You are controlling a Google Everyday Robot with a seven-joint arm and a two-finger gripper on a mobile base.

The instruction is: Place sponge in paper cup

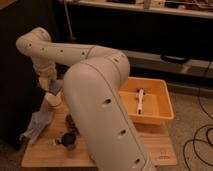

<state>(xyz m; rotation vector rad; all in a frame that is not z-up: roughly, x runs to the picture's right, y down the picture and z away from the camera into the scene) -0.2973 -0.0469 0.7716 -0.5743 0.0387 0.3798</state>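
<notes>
The white paper cup (54, 100) stands upright at the back left of the wooden table (45, 156). Directly above its rim hangs the small blue-grey sponge (54, 88), with my gripper (50, 83) shut on it. My arm comes in from the front and loops over the left of the table. Its big white link covers the middle of the view and hides much of the tabletop.
A grey-blue rag (35, 125) lies over the table's left edge below the cup. A dark metal mug (67, 141) and a brown lumpy object (73, 123) sit near the front. A yellow bin (161, 114) on the right holds a white tool (140, 100).
</notes>
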